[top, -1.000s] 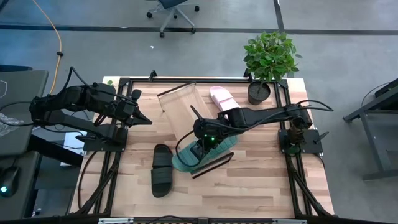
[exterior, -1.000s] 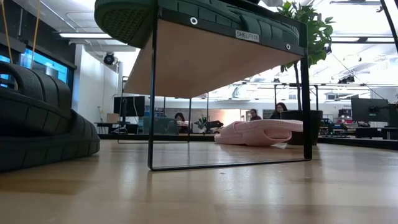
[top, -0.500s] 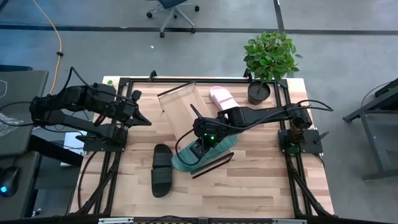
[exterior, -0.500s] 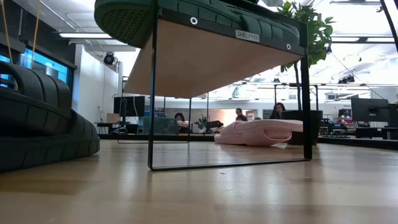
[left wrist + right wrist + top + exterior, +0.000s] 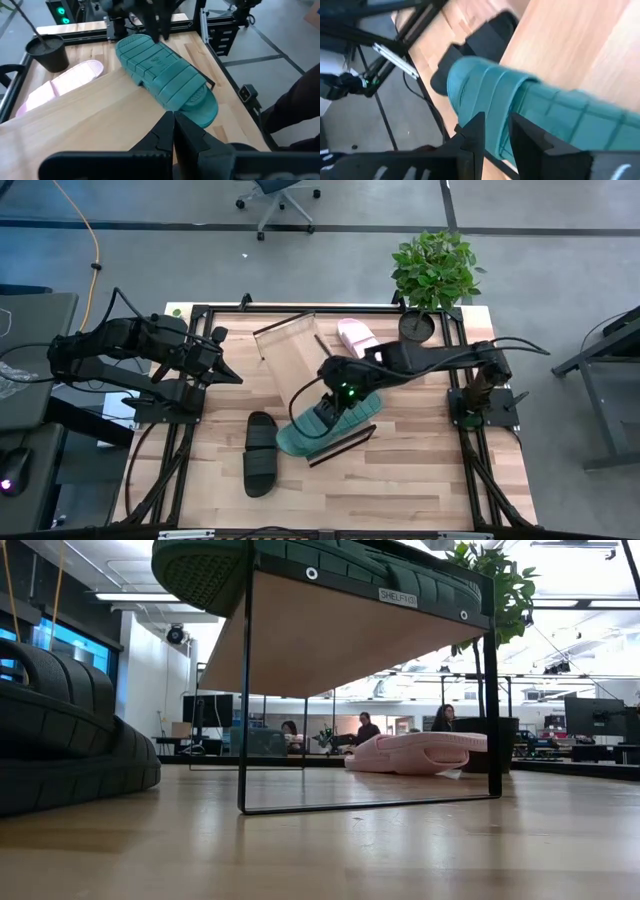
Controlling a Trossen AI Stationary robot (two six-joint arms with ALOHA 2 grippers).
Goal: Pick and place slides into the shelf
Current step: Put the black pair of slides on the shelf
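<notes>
Withdrawing right gripper [image 5: 328,408]: it has drawn back from low over the green slide [image 5: 355,420] and now sits a little higher, still above it near the middle of the worktop [image 5: 420,480]. Its fingers stand apart and hold nothing. In the right wrist view the slide lies beyond the fingertips, not between them.
Green slide: it lies strap-up on the shelf [image 5: 290,355], at the board's end nearer the front edge of the worktop. Its toe overhangs the board's left side. It has not shifted over the last second while the arm pulled away.
Shelf: a long board set askew across the middle of the worktop, running from the far edge toward the front. The far half of it is bare.
Meaning of the change: the release looks complete, so the first slide probably counts as placed. The overhanging toe suggests the seat is not very secure.
Pink slide [image 5: 357,337]: on the worktop near the far edge, just right of the shelf and close to the plant pot [image 5: 416,328]. It is not yet placed.
Black slide [image 5: 260,452]: on the worktop near the front edge, left of the shelf. It is not yet placed.
Left gripper [image 5: 232,375]: waiting at the left edge of the worktop, fingers pressed together and empty.
Progress: by this reckoning, one of three slides is on the shelf.
</notes>
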